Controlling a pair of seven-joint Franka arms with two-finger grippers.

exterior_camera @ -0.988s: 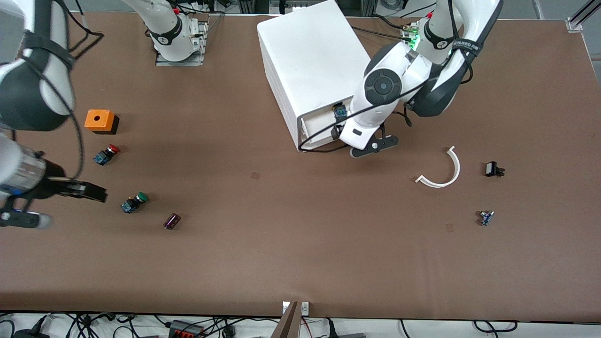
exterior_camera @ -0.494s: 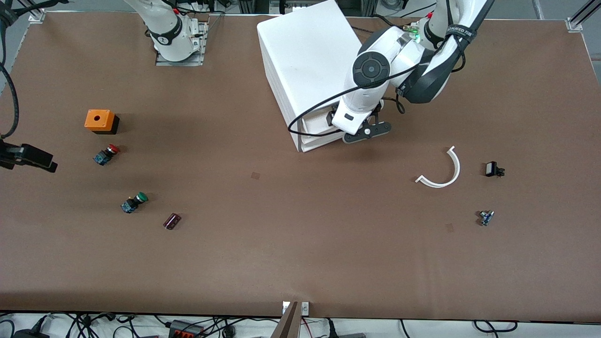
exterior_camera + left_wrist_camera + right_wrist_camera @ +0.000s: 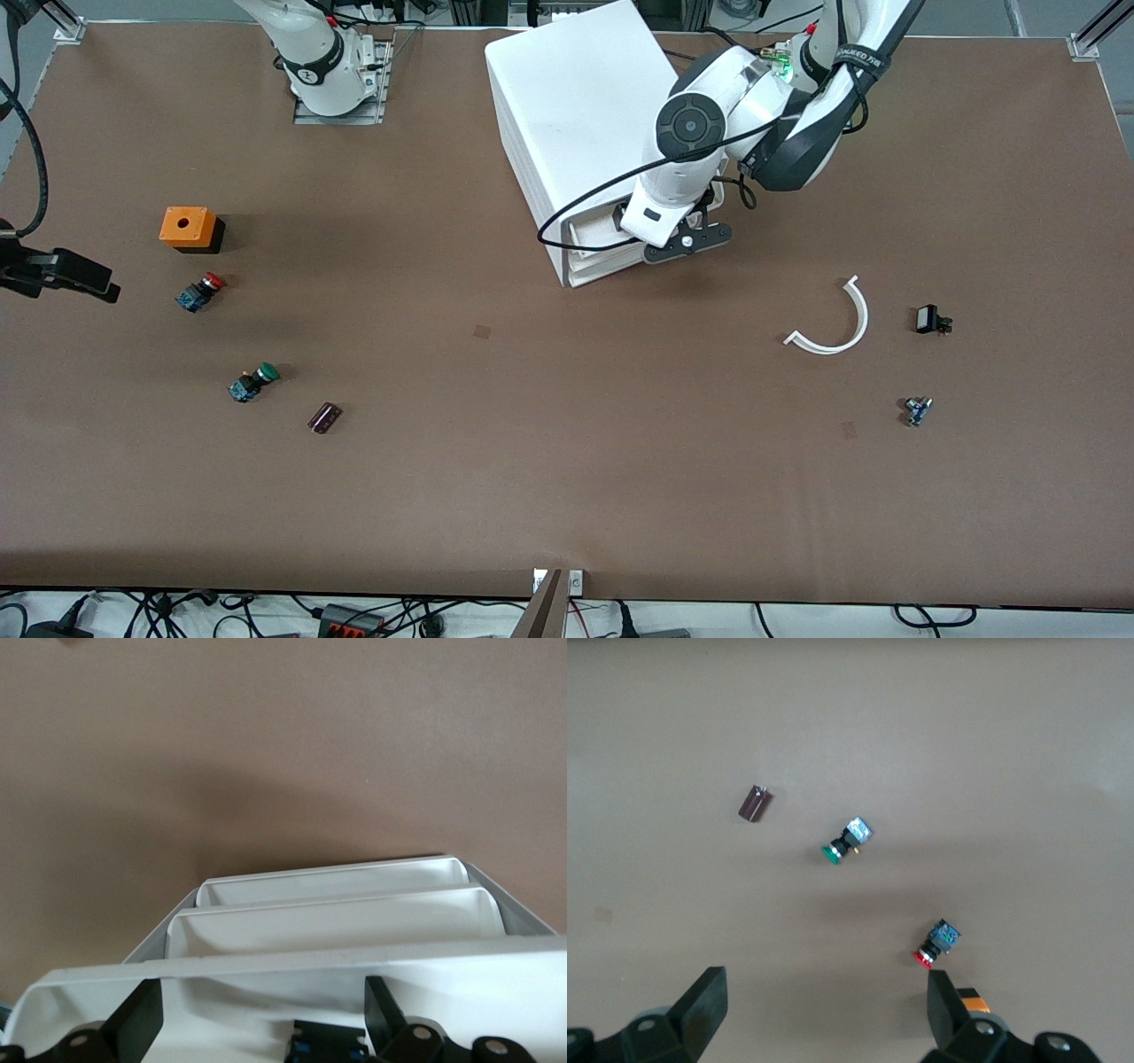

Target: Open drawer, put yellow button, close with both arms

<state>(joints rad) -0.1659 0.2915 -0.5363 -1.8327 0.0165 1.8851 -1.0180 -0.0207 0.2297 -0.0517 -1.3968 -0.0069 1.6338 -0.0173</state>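
You are watching the left claw [image 3: 257, 1036], fingers apart, pushing the shallow white plastic top drawer [image 3: 595, 229] nearly closed; the right claw [image 3: 824, 1014], also apart, is retreating over the brown counter [image 3: 567, 461].

The brown table [image 3: 567, 461] carries a white drawer cabinet [image 3: 576, 106]. Toward the right arm's end from it — an orange box [image 3: 188, 228], red-capped switch [image 3: 200, 291], green-capped switch [image 3: 252, 383]; toward the left arm's end — a white curved strip [image 3: 837, 323].
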